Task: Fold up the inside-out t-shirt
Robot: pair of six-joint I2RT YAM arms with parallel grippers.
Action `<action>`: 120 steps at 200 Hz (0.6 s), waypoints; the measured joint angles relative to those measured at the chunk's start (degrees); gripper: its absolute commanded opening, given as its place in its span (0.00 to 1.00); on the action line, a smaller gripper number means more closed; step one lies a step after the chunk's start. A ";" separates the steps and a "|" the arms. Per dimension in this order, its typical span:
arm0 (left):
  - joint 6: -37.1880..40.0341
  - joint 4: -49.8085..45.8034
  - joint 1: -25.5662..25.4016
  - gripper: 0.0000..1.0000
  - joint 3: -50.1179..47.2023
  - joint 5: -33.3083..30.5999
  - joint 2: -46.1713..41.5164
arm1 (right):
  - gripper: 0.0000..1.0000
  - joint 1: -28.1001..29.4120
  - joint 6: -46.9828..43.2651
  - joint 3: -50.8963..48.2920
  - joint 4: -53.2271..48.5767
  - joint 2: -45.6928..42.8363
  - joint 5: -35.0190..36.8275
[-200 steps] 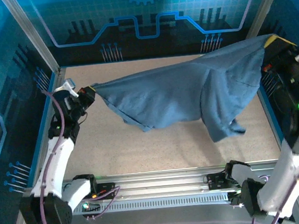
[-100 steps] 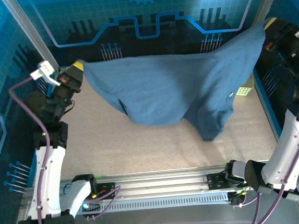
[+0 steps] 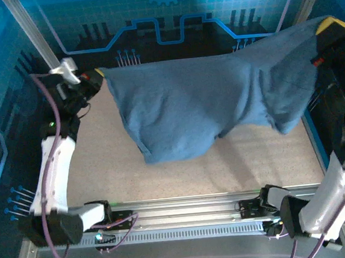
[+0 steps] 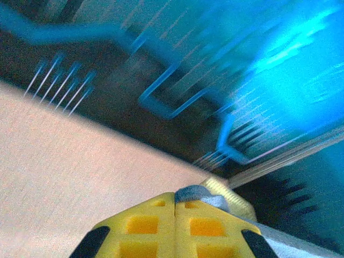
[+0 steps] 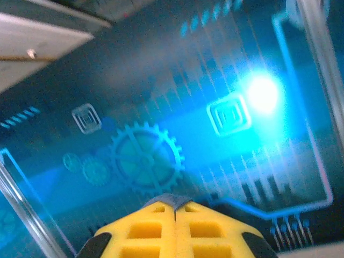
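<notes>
The t-shirt (image 3: 200,105) is suspended above the table (image 3: 103,165), stretched between the left gripper (image 3: 98,75) and the right gripper (image 3: 331,26).

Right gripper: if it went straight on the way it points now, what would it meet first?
Apart from the t-shirt edge pinched in its shut jaws, the right gripper has free air ahead, then probably the gear-printed back panel; depth is unclear.

You see the slate-blue t-shirt (image 3: 206,102) stretched aloft, wrinkled, sagging above the tabletop's far half, corner to corner.
</notes>
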 measured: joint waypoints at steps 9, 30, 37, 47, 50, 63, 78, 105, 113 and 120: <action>-0.09 -1.16 0.00 0.00 -2.43 0.22 1.25 | 0.00 0.00 0.00 -2.49 -0.11 1.20 -1.27; -0.46 -2.51 0.00 0.00 -9.20 -0.04 -2.36 | 0.00 0.00 -0.02 -7.82 -0.09 3.91 -2.93; -0.44 -3.02 0.00 0.00 -10.43 -0.76 -4.76 | 0.00 0.00 -0.04 -9.68 -0.09 4.72 -3.37; -0.35 -3.32 0.00 0.00 -10.62 -1.57 -7.48 | 0.00 0.02 -0.02 -11.15 -0.09 5.16 -3.85; -0.31 -3.08 0.00 0.00 -10.62 -1.68 -8.39 | 0.00 0.02 -0.02 -11.72 -0.07 5.25 -4.00; 0.00 -1.66 0.00 0.00 -10.47 -2.86 -12.15 | 0.00 0.33 -0.07 -12.76 0.04 5.27 -4.20; 0.63 -1.38 0.00 0.00 -9.11 -3.85 -13.90 | 0.00 1.14 -0.22 -12.79 0.42 5.27 -4.33; 1.53 -1.66 0.07 0.00 -4.74 -5.07 -12.35 | 0.00 2.05 -0.24 -11.54 1.25 5.62 -4.35; 1.64 -1.70 0.11 0.00 -4.17 -5.07 -12.17 | 0.00 2.05 -0.26 -11.02 1.27 5.62 -4.13; 1.66 -1.66 0.11 0.00 -4.00 -5.05 -12.31 | 0.00 2.05 -0.35 -10.49 1.14 5.51 -3.72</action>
